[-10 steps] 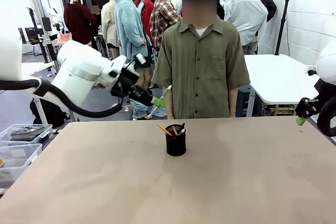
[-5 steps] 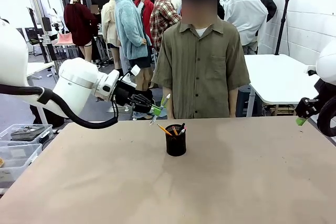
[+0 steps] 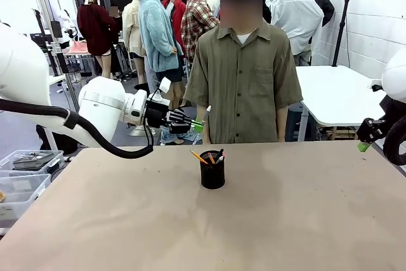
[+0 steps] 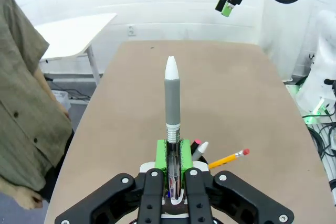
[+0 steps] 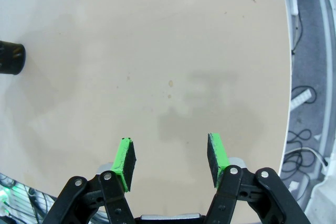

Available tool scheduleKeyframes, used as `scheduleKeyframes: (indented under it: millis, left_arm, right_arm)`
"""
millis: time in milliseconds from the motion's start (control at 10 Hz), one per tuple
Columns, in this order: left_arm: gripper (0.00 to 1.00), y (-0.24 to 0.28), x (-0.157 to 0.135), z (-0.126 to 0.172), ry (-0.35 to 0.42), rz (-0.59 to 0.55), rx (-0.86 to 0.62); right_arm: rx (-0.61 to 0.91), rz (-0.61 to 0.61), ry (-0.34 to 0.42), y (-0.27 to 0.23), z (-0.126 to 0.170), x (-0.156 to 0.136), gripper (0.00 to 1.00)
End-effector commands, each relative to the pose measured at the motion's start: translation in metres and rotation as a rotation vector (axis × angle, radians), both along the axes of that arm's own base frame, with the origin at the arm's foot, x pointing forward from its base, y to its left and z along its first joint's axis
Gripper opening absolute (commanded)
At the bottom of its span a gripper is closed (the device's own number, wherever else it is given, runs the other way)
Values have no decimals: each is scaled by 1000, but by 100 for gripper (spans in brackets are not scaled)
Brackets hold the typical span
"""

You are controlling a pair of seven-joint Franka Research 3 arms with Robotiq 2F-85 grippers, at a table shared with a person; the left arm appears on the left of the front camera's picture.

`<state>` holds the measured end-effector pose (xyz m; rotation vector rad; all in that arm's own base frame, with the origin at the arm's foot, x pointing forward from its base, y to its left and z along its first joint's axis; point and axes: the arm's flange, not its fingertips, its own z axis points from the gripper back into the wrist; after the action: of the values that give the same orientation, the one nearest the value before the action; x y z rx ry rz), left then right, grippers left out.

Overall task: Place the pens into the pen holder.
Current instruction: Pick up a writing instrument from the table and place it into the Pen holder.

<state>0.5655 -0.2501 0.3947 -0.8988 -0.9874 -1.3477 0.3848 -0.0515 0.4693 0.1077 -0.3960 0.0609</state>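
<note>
My left gripper (image 3: pixel 198 122) hangs above the far left part of the table (image 3: pixel 285 220), just left of the person (image 3: pixel 242 74) standing at the far edge, and it is clenched on a grey pen (image 4: pixel 172 103) with a white tip. Seen from my left wrist, the green pads (image 4: pixel 160 153) pinch the pen's lower barrel and the pen stands crosswise to my fingers. Below and just to the right of it sits the pen holder (image 3: pixel 212 172), near the middle of the table, with an orange-yellow pencil (image 3: pixel 198 156) and two other pens (image 3: pixel 219 155) leaning out of its top. Nothing lies between the held pen and the holder; the person's shirt is close behind my fingers.

My right gripper (image 5: pixel 170 158) is released, its pads wide apart over bare tabletop at the right side, well apart from the holder (image 5: pixel 10 57), which shows far off at the left edge of my right wrist view.

Compared with a second ago, my left arm has swung lower and further right, carrying the pen closer above the holder. My right gripper has not moved.
</note>
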Motion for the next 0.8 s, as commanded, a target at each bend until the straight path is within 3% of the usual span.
scheduleKeyframes:
  millis: [0, 700]
  left_arm:
    - [0, -14, 17, -9, -42, -17, -66]
    - [0, -36, 32, -42, 34, -88, -114]
  right_arm:
    - [-26, -23, -3, 3, -4, -2, 69]
    - [-26, -23, -3, 3, -4, -2, 69]
